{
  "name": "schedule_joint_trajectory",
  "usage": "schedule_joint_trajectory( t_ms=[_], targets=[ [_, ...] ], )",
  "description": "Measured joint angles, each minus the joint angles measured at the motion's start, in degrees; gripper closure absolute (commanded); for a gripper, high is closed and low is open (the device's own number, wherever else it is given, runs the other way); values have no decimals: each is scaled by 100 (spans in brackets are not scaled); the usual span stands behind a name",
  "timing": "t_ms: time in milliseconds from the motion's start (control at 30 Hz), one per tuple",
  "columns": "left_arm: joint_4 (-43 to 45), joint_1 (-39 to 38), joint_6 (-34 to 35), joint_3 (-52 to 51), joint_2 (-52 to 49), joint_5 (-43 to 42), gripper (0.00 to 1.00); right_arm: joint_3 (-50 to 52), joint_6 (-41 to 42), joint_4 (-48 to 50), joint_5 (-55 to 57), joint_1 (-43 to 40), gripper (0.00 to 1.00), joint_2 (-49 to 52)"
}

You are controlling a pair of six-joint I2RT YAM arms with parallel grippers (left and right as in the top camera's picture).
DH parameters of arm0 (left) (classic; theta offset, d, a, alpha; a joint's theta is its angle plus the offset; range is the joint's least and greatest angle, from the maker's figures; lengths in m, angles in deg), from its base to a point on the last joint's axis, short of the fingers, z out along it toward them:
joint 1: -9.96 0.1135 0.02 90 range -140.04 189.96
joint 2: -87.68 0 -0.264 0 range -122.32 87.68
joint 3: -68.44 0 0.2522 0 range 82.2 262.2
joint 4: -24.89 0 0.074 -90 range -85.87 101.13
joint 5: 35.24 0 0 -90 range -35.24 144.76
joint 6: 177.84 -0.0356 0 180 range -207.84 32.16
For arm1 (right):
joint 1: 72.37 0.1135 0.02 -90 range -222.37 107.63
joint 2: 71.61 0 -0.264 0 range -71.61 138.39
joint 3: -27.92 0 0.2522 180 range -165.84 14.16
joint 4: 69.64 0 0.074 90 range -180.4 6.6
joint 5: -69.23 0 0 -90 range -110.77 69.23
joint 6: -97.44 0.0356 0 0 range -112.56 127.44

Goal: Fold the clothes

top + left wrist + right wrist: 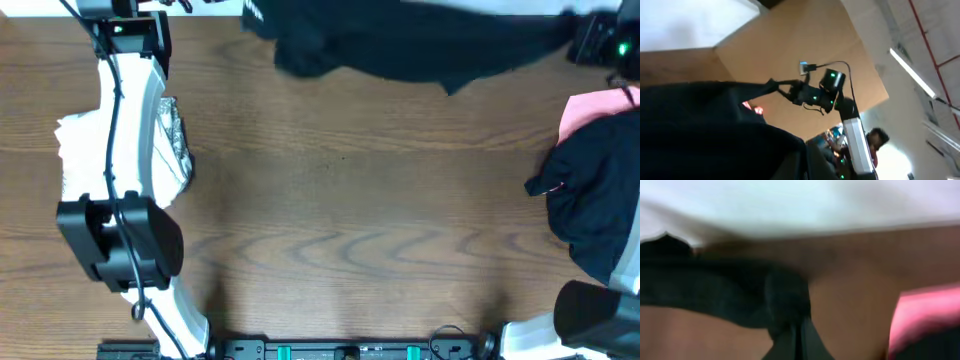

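A black shirt (420,45) hangs stretched in the air along the table's far edge, held at both ends. My left gripper (807,167) is shut on its left end, and dark fabric (700,130) fills the lower left of that view. My right gripper (801,342) is shut on the other end (715,290); it also shows across the table in the left wrist view (777,87). More clothes lie at the right edge: a black garment (590,200) on a pink piece (590,110). A white, grey-printed one (75,150) lies at the left under my left arm.
The brown wooden table (350,230) stretches between the two piles. My left arm's white links (135,130) cross the left side. The right arm's base (590,315) sits at the front right corner. A rail with green lights (340,350) runs along the front edge.
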Motion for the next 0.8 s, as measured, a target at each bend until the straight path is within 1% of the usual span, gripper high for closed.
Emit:
schedule_joint_trajectory(
  t_ms=[67, 167, 300, 467, 700, 800],
  targets=[
    [2, 9, 24, -57, 17, -68, 94, 42, -4, -540, 238, 0, 99, 9],
    [-4, 7, 20, -439, 22, -111, 94, 181, -28, -909, 564, 0, 99, 28],
    [-26, -13, -109, -1115, -7, -190, 94, 267, -72, -962, 758, -2, 99, 35],
    [-46, -13, -466, -1759, -24, -212, 94, 269, -96, -962, 859, -2, 99, 35],
    [-50, 20, -999, -1888, -59, -155, 94, 269, -101, -966, 881, 0, 99, 35],
    [-374, 90, -1248, -1888, -116, -11, 94, 269, -114, -988, 883, -2, 99, 35]
  ],
)
